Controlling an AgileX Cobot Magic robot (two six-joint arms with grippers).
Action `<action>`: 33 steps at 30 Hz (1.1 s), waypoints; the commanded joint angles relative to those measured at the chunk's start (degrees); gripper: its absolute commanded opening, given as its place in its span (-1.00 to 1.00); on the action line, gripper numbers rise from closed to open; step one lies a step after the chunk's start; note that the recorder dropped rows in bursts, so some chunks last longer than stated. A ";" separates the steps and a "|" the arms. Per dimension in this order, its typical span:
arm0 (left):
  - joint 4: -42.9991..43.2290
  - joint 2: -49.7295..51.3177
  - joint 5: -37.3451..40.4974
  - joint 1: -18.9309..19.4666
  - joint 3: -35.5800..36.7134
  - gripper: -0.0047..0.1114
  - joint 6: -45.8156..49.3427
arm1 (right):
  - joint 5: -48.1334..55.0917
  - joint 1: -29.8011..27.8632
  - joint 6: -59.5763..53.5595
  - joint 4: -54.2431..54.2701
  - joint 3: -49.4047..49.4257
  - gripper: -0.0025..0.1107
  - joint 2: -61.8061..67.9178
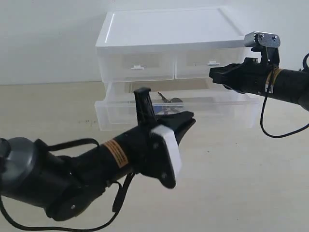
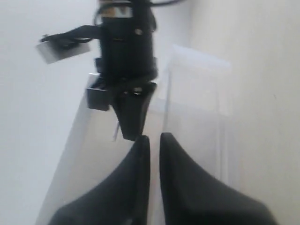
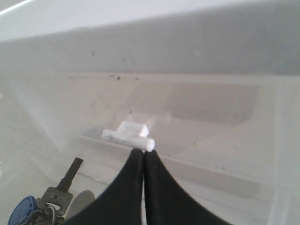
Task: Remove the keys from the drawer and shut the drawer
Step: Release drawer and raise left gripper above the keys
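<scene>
The keys lie inside the drawer, towards its back, with their blue tag bunched beside the silver blades. No hand touches them. The drawer stands pulled well out from the foot of the white unit, so the first step, lifting the keys out, is not yet done and the closing waits on it. The right hand hangs above the open drawer, in front of the upper right half-width drawer, its fingers clenched together on nothing. In its wrist view the tips point at that small drawer's white tab, with the keys lower and off to one side. The left hand hovers over the worktop just in front of the drawer's front wall. Its fingers are drawn nearly together with only a slit between them, and they hold nothing. As I judge it, the next move calls for one hand to spread its fingers, drop into the drawer over the bunch and pinch it at the ring or tag. An orange label wraps the left arm, but its print is too small to read, and no other writing shows.
</scene>
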 commanded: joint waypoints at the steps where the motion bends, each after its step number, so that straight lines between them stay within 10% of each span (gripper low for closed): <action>1: 0.08 -10.38 14.19 -0.61 -1.74 -0.84 -19.13 | 2.38 -0.86 0.03 7.83 -2.04 -0.96 0.33; 10: 8.08 -20.00 82.79 -0.34 -25.09 -0.42 -35.40 | 2.87 -0.86 0.13 7.67 -2.04 -0.96 0.33; 16: 8.56 -17.73 88.49 -0.34 -29.34 0.44 -35.10 | 2.87 -0.86 0.23 7.48 -2.04 -0.96 0.33; 33: 9.80 -5.92 81.92 8.94 -29.34 0.31 -33.49 | 2.87 -0.86 0.23 7.19 -2.04 -0.96 0.33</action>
